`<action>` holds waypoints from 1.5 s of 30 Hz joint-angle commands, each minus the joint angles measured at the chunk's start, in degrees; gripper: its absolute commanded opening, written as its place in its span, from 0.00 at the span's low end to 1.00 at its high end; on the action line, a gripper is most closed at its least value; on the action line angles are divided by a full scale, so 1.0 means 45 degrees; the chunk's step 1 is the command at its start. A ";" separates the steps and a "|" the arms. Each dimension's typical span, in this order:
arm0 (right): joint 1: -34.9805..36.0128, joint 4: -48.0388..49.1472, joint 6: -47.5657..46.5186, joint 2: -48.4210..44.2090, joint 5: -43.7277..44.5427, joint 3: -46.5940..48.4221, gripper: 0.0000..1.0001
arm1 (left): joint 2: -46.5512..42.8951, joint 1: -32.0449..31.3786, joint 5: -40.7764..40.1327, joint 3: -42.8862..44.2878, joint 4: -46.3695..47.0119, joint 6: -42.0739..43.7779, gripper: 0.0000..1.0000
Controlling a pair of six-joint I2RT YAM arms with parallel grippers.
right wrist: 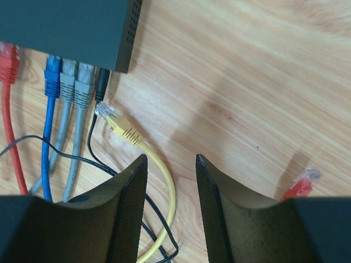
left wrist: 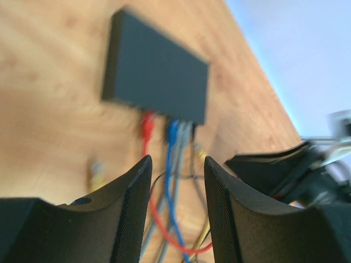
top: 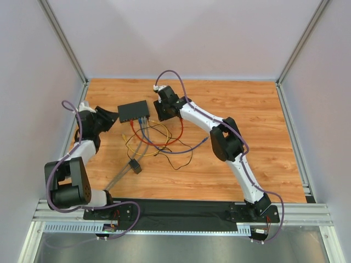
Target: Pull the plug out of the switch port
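On the tabletop (right wrist: 247, 82), the switch (top: 134, 111) has a yellow plug (right wrist: 123, 127) lying loose just beside it, seemingly already pulled, other plugs (right wrist: 68, 82) seated, while left fingers (left wrist: 131, 208) and right fingers (right wrist: 129, 213) flank it, apart and empty.

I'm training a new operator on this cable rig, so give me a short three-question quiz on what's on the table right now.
1. True or false: the yellow plug is seated in the switch.
2. Which cable is plugged in between the red cable and the grey cables? A blue, B yellow, C white.
3. Fill in: the right claw holds ____.
Key: 1 false, it lies loose on the table; 2 A, the blue cable; 3 nothing, it is open.
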 commanded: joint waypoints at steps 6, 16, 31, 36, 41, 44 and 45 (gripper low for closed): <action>-0.0082 -0.0193 -0.0718 0.0518 -0.1173 0.0231 0.37 | 0.1927 -0.0778 -0.0303 0.4627 -0.1666 0.0837 0.49; -0.0102 -0.0543 -0.0970 0.0927 -0.1291 0.0229 0.39 | 0.5056 -0.1150 0.0889 0.4768 -0.0163 0.1129 0.41; -0.0238 -0.0231 -0.0716 0.1064 -0.0295 -0.0123 0.26 | 0.5681 -0.1248 0.0265 0.5060 -0.1257 0.1365 0.41; -0.0239 -0.0250 -0.0892 0.0773 0.0564 -0.0064 0.11 | 0.5855 -0.1229 -0.0028 0.5157 -0.1120 0.1325 0.41; -0.0161 0.0157 -0.1243 -0.0086 0.2124 -0.0551 0.00 | 0.6656 -0.1248 0.0050 0.6211 -0.2036 0.1208 0.42; 0.0092 0.1441 -0.1866 -0.1488 0.3822 -0.1623 0.00 | 0.7125 -0.1267 0.0050 0.6465 -0.2563 0.1110 0.42; 0.0383 0.1913 -0.2178 -0.1804 0.4310 -0.2052 0.00 | 0.7203 -0.1248 0.0089 0.6563 -0.2739 0.1130 0.42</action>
